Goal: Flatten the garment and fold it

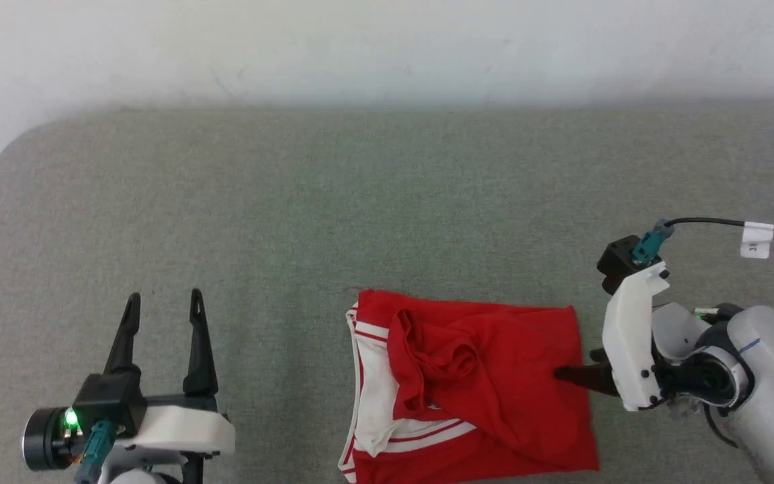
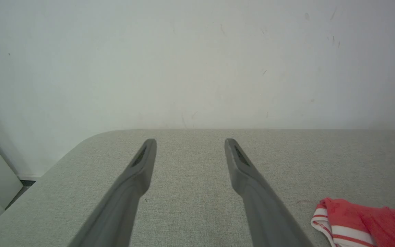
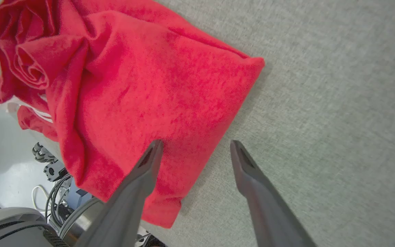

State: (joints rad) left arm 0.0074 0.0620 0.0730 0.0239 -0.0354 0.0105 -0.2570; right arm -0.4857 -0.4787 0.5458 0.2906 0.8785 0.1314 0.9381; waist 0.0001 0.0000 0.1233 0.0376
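Two tools stand wide, holding nothing. My right tool (image 3: pixel 194 145) straddles the right edge of the garment (image 1: pixel 494 376), one finger over red cloth, the other over bare tabletop (image 1: pixel 293 202). I can't tell whether it touches. Bunched folds hide the garment's front, and its near edge is cut off. My left tool (image 1: pixel 164 299) points toward the wall, well apart from the cloth.

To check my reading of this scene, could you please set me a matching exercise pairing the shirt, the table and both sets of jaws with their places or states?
Things:
1 shirt
2 table
3 left jaws
4 right jaws

States:
A grey, with a rounded corner
B open over bare table, apart from the shirt
C red, bunched up, not yet flat
D open astride the shirt's edge

Pairs: 1-C, 2-A, 3-B, 4-D
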